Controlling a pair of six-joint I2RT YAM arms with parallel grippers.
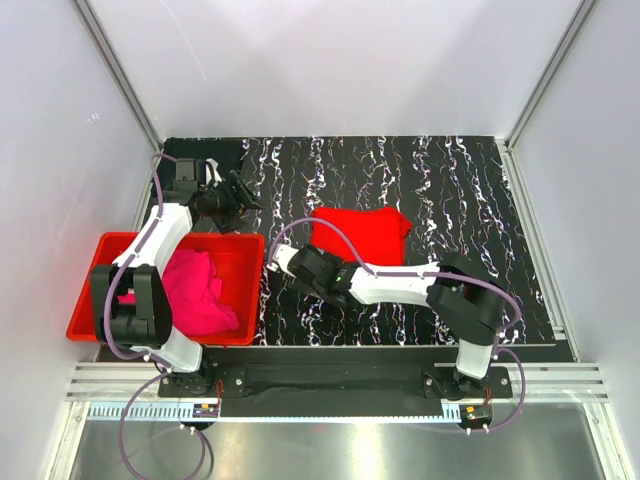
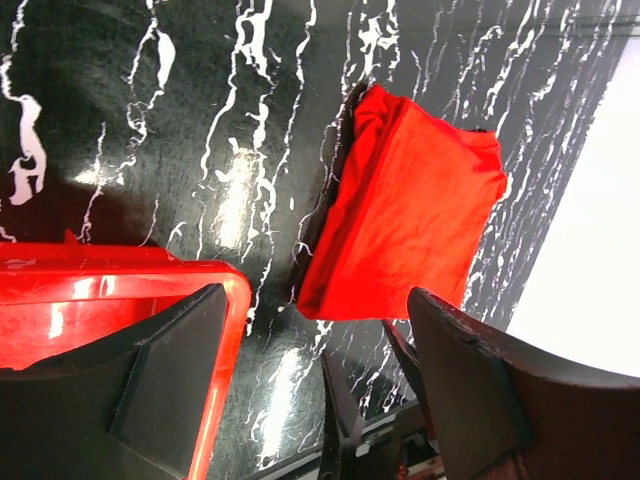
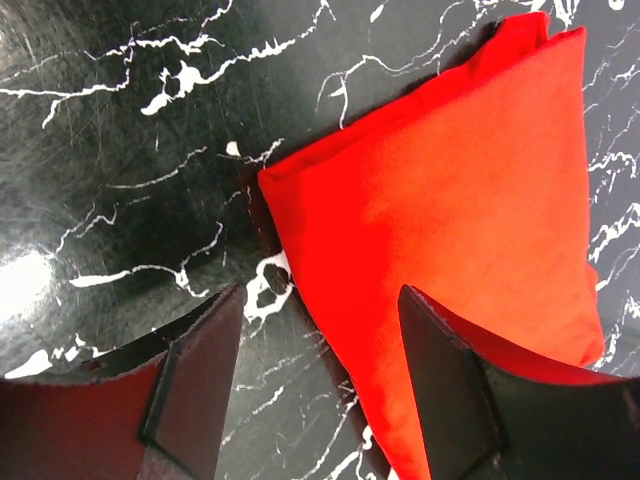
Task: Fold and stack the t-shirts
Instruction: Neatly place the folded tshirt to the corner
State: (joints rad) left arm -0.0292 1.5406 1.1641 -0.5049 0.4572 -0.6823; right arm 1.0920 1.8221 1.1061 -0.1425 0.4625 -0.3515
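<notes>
My left fingers and right fingers are matt black. My left arm and right arm both wear white shells over black joints, and lilac cables loop along them. The table is glossy black, streaked all over with thin white veins like marble. The red shirt is one plain, bright red. The bin is a shinier red, and the pink shirt is plain magenta. The walls are pale grey-white.
</notes>
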